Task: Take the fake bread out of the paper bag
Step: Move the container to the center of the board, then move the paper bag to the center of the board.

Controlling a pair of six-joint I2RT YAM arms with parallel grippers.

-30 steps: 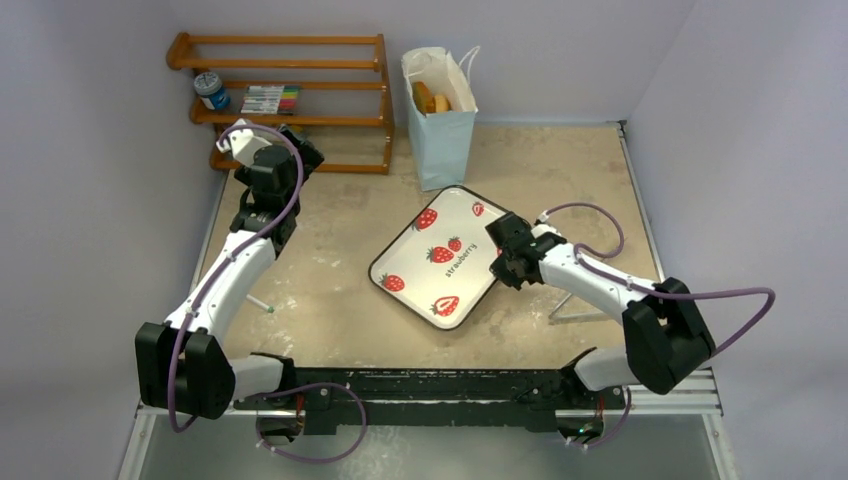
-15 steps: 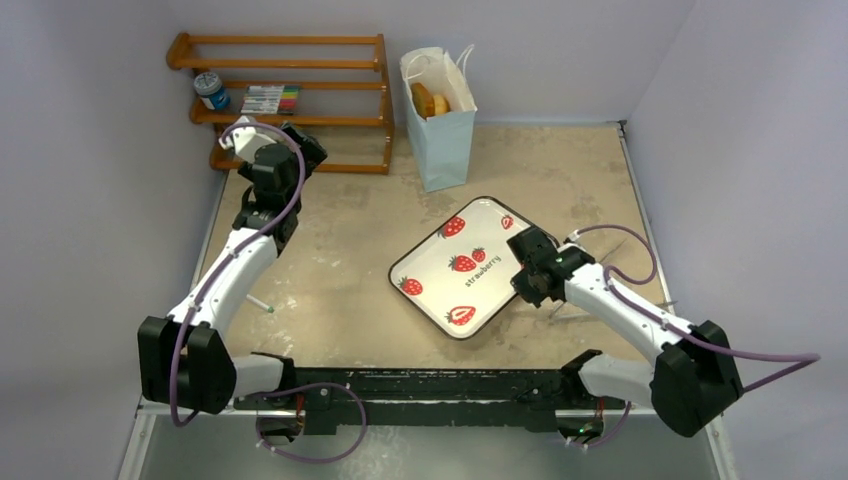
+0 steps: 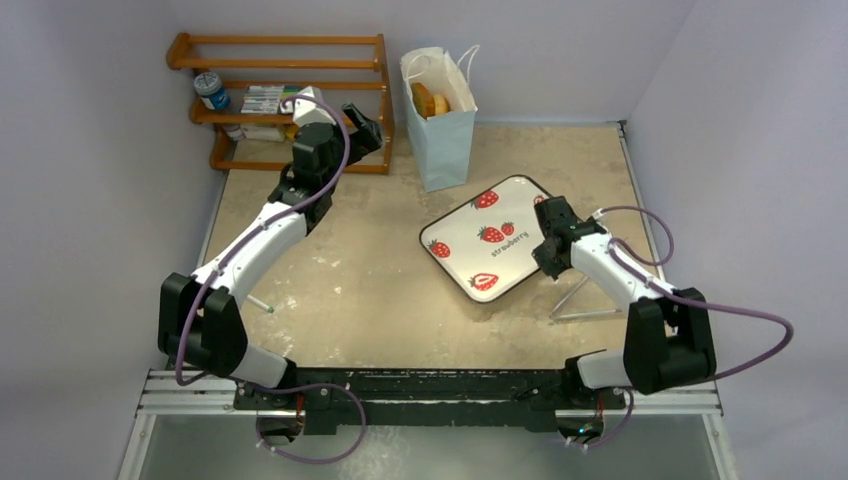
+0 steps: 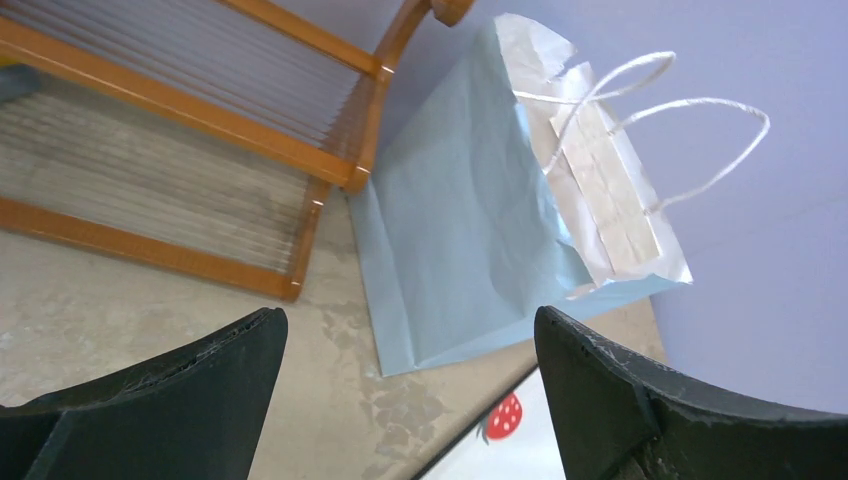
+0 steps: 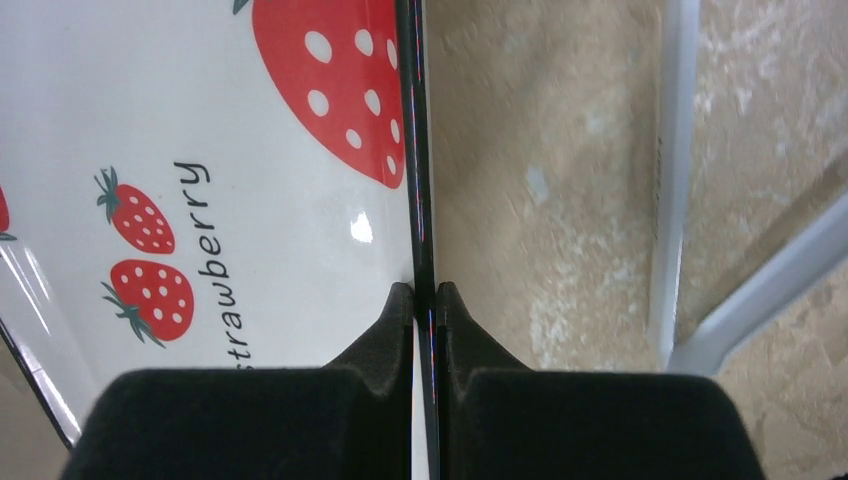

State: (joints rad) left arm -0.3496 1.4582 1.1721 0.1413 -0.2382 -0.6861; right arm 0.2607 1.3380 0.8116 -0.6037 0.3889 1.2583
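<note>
Bread (image 3: pixel 432 100) is seen inside bag (image 3: pixel 446 145), top centre; none removed yet. L gripper (image 4: pixel 408 318) is spread wide, empty, nr bag. R gripper (image 5: pixel 425 298) is pinched on tray (image 3: pixel 462 262) rim.

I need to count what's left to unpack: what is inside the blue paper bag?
Through the paper bag's open top, golden-brown fake bread shows, at least two pieces against the white lining. Anything deeper is hidden by the walls, so no full count.

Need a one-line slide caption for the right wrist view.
Right gripper clamped on the black rim of the white strawberry-print tray, beige tabletop beside it.
</note>
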